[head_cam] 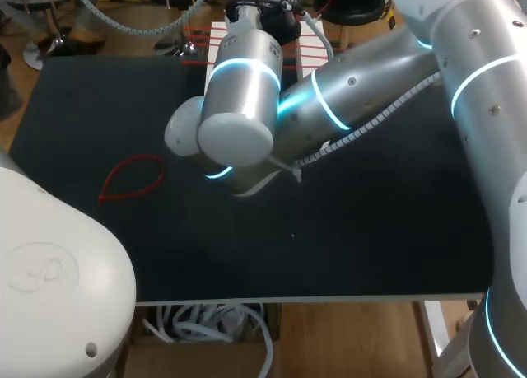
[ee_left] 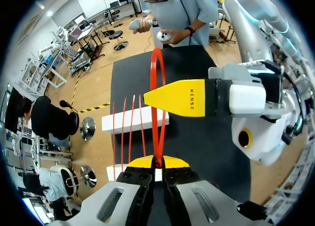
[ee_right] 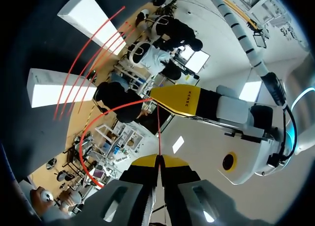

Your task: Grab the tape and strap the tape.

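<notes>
The tape is a thin red strap bent into a loop [ee_left: 156, 83]. My left gripper [ee_left: 157, 162] is shut on the loop's lower part, and the loop stands up ahead of its fingers. My right gripper [ee_left: 150, 97] comes in from the side, its yellow tip at the loop. In the right wrist view my right gripper [ee_right: 158, 161] is shut on the strap's thin tail, which runs straight ahead to my left gripper [ee_right: 156, 95], where the red loop [ee_right: 91, 132] curves away. In the head view both grippers are hidden behind my right arm [head_cam: 362, 86].
Two white foam blocks [ee_left: 133, 121] at the table's back edge carry several spare red straps [ee_left: 123, 132] laid across them. Another red strap, looped, [head_cam: 132, 179] lies loose on the black table [head_cam: 370, 230] at the left. My left arm's white shell [head_cam: 49, 271] fills the near left corner.
</notes>
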You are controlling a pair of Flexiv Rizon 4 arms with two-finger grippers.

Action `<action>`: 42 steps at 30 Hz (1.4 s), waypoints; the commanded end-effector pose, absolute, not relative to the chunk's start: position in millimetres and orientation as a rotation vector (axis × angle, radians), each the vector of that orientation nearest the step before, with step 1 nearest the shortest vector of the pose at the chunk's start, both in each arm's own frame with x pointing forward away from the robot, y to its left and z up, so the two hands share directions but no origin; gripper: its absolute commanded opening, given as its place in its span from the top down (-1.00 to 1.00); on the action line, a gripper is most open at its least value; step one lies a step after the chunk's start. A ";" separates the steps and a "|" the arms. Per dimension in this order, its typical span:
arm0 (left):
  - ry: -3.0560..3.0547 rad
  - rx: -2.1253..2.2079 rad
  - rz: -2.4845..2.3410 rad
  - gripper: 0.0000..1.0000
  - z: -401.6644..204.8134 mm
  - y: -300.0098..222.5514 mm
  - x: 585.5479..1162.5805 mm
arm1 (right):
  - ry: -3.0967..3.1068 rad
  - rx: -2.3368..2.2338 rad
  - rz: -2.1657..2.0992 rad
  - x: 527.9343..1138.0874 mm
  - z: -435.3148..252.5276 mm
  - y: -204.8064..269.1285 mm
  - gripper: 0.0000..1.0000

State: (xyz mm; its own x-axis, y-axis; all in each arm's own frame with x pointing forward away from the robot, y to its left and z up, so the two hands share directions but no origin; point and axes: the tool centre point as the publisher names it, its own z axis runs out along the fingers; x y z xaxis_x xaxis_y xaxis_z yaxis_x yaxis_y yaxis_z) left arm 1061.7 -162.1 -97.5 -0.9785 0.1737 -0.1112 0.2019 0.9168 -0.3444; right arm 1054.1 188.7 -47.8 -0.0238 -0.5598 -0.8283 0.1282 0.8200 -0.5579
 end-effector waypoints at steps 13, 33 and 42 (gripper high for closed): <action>3.001 0.296 -0.549 1.00 -97.2 -162.2 1062.2 | 1.521 -0.367 -0.552 1049.5 -41.2 191.5 1.00; 3.001 0.296 -0.549 1.00 -97.2 -162.2 1062.2 | 1.518 -0.354 -0.565 1051.9 -46.4 198.1 1.00; 3.001 0.296 -0.549 1.00 -97.2 -162.2 1062.2 | 1.518 -0.350 -0.573 1054.5 -48.8 201.5 1.00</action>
